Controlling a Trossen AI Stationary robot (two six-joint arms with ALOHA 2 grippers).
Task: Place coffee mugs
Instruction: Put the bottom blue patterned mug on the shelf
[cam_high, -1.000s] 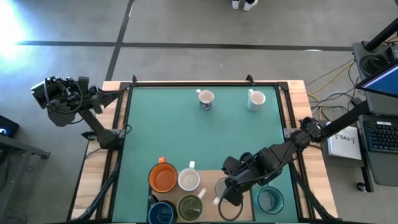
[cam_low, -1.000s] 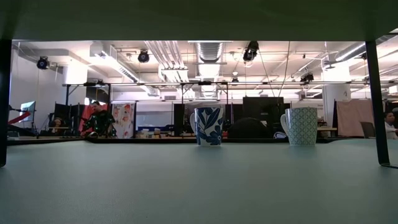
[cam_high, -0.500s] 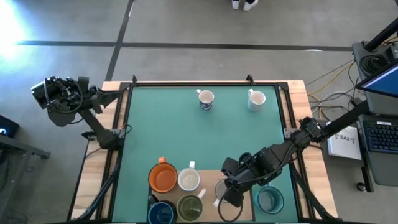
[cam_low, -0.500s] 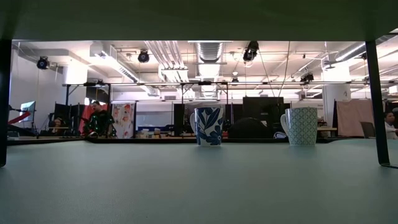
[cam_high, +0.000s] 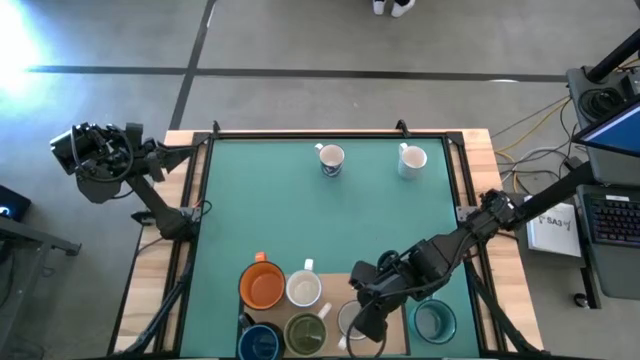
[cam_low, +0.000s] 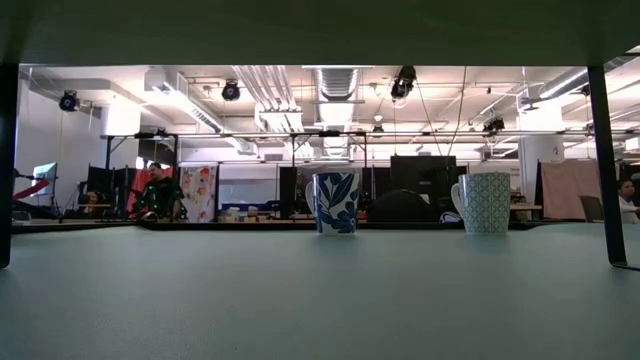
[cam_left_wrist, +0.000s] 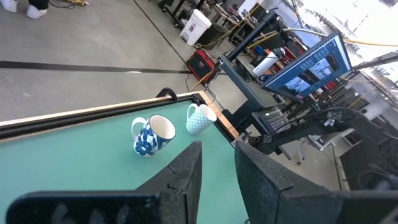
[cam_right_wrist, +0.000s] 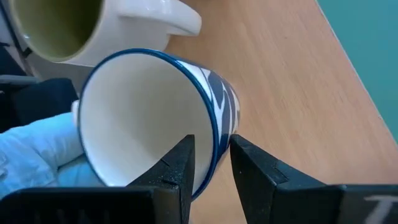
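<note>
My right gripper (cam_high: 362, 318) is low over the near edge, shut on a white mug with a blue rim and blue pattern (cam_right_wrist: 155, 118). Beside it stand an orange mug (cam_high: 263, 286), a white mug (cam_high: 303, 290), a dark blue mug (cam_high: 260, 343), an olive-inside mug (cam_high: 305, 335) and a teal mug (cam_high: 433, 320). A blue-leaf mug (cam_high: 330, 159) and a teal-patterned mug (cam_high: 411, 160) stand upright near the far edge. My left gripper (cam_left_wrist: 217, 168) is open, raised beyond the table's left side. My right gripper (cam_right_wrist: 211, 146) pinches the mug's wall at the blue rim (cam_right_wrist: 216, 138), with one finger (cam_right_wrist: 177, 165) inside the cup and the other (cam_right_wrist: 255, 168) outside. The mug is tilted, its opening toward the wrist camera. Whether its base touches the wooden board, I cannot tell.
A wooden board (cam_high: 372, 288) lies under the right gripper at the near edge. A pale blue soft thing (cam_right_wrist: 37, 155) shows just beside the held mug. The green mat's middle (cam_high: 330, 220) is bare. Table frame rails (cam_high: 205, 200) run along both sides.
My right gripper has shifted a little toward the table's left and near edge, taking the blue-rimmed mug with it. The other mugs have stayed in place.
</note>
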